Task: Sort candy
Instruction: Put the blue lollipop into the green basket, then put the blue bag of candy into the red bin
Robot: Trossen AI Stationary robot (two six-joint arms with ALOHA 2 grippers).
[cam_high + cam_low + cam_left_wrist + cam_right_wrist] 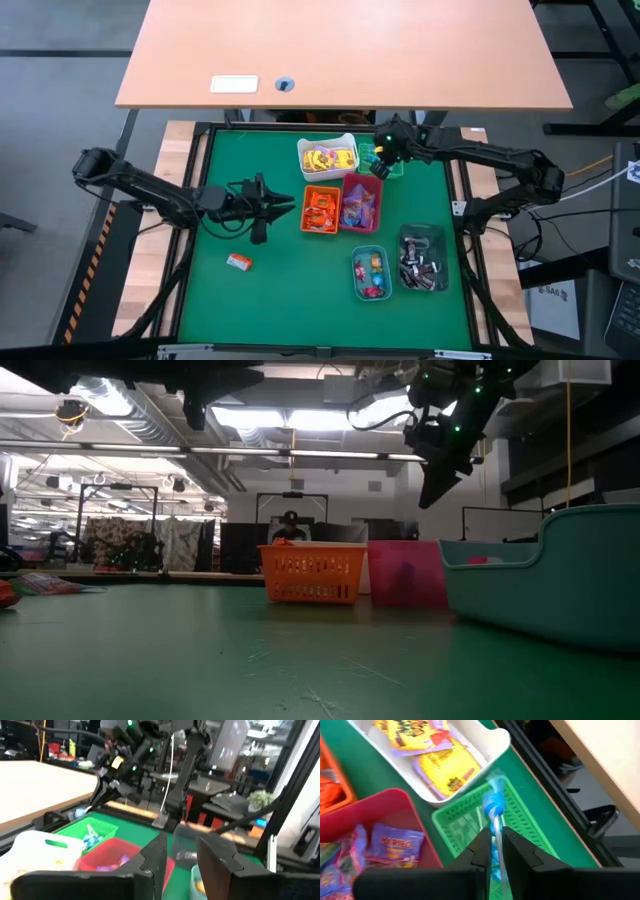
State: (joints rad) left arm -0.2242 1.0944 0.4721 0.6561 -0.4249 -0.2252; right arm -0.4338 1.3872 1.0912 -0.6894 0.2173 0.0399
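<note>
Green mat: right gripper (493,851) jaws pinch a blue candy (493,805) above the green bin (465,827); left gripper (277,204) jaws part-open, empty.

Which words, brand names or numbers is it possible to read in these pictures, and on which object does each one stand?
"HARIBO": on the purple candy packet lying in the red bin, seen in the right wrist view.
Yellow packets in the white bin: dark print, too blurred to read.
White card on the wooden table: no readable text.
Orange packet on the green mat: too small to read.
</note>
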